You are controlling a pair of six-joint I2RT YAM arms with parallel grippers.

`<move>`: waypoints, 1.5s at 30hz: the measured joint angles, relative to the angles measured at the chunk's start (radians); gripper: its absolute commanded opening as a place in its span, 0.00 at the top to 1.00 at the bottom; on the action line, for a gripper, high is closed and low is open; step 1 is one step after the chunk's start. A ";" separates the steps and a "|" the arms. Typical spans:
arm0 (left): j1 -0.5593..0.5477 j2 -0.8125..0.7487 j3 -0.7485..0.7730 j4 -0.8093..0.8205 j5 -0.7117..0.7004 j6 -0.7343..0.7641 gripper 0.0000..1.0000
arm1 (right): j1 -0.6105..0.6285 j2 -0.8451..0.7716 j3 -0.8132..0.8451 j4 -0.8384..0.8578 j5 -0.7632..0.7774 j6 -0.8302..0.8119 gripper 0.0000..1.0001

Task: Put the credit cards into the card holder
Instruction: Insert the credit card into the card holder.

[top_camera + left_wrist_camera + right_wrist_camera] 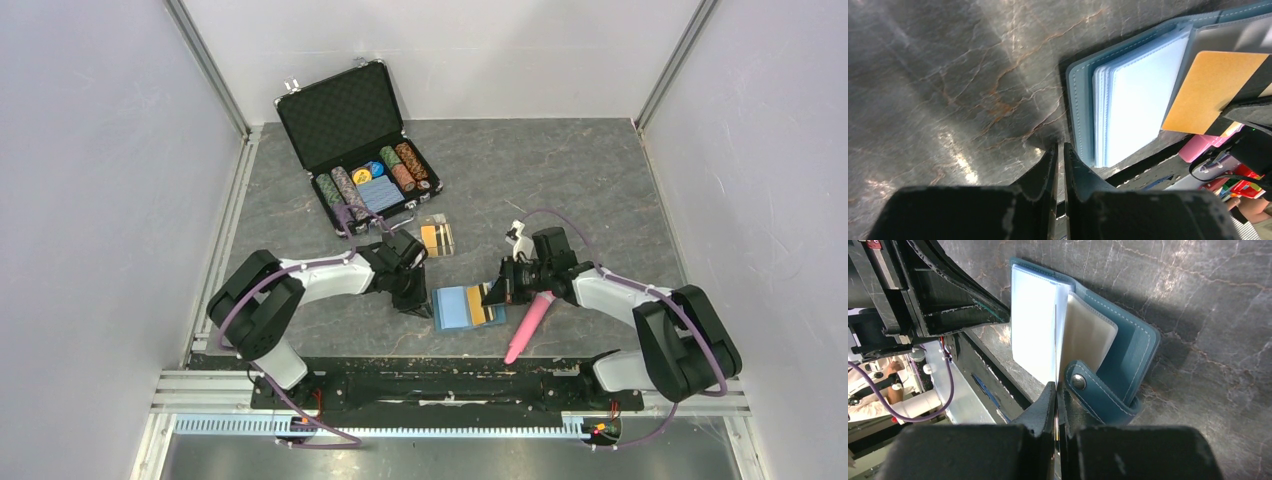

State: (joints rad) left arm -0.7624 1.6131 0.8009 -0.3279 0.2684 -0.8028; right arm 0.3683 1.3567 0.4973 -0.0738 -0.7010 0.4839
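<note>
The teal card holder [455,309] lies open near the table's front edge, its clear sleeves [1138,100] facing up. My right gripper [497,292] is shut on a gold-orange credit card [1210,90] with a dark stripe, which it holds over the holder's right half. In the right wrist view that card [1055,350] shows edge-on, running from my right gripper [1056,386] in among the sleeves beside the snap strap [1098,390]. My left gripper [1060,147] rests on the table at the holder's left edge [1077,100], jaws nearly together and empty.
A black chip briefcase [360,150] stands open at the back, filled with poker chips. A clear box [437,238] with more cards lies just behind the holder. A pink cylinder [528,325] lies to the holder's right, by the front rail [450,385].
</note>
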 measured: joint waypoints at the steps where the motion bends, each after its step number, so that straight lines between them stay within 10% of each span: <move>1: -0.001 0.008 0.006 0.003 0.003 0.000 0.86 | 0.000 0.003 -0.002 0.011 0.000 0.004 1.00; 45: -0.012 0.068 0.062 -0.006 0.030 0.000 0.90 | 0.004 0.119 -0.087 0.297 -0.058 0.133 1.00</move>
State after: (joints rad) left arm -0.7746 1.6814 0.8631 -0.3340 0.2981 -0.8028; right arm 0.3725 1.4761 0.4107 0.2234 -0.7589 0.6167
